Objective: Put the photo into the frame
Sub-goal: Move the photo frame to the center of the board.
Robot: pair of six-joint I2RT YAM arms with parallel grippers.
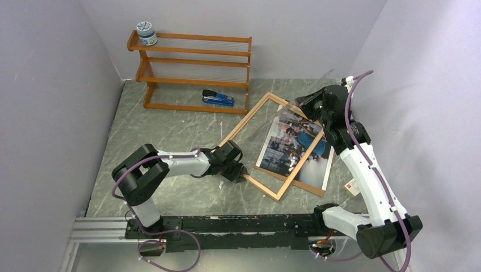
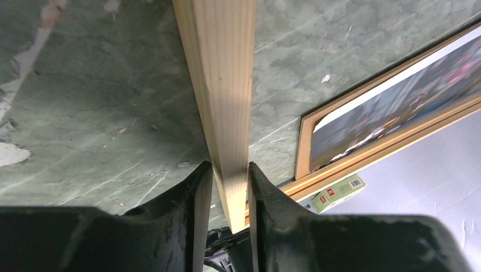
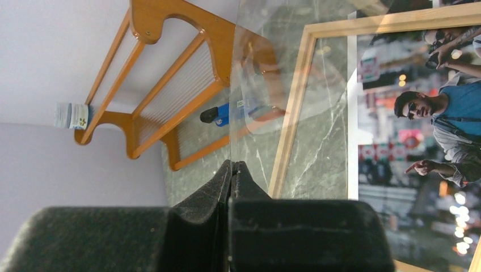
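At 11 o'clock on the marbled grey-green tabletop (image 1: 170, 127) stands an orange-brown wooden shelf rack (image 1: 193, 54). It holds a small white-and-blue jar (image 1: 146, 33) upright at the left end of its top shelf. A blue stapler (image 1: 218, 98) lies at the rack's lowest level, toward the right end.

Just right of the table's centre, the frame (image 1: 249, 119) lies cornerwise, with one corner toward 12 o'clock and the opposite one toward 6. Foreshortening hides which pair of rails is the longer.

The photo (image 1: 292, 150) lies flat, face up, partly inside the frame's opening. The 4 o'clock rail crosses over it, so a strip with the white edge sticks out beyond the frame toward 4 o'clock. Bare tabletop fills the opening's 10 o'clock half. The photo's near white edge runs roughly along the 1-to-7 line, and from the right wrist the man in blue appears sideways.

The left gripper (image 2: 230, 170) straddles the frame's 7 o'clock rail about midway along it. Its fingers (image 2: 198, 187) sit close against both sides, but whether they press the wood cannot be told.

The right gripper (image 3: 231, 165), at the frame's 1 o'clock side, has its fingers pressed together on the edge of the clear pane (image 3: 255, 113). The pane is tilted up over that part of the frame.

A small carton (image 1: 351, 187) lies at 4 o'clock, just beyond the photo.
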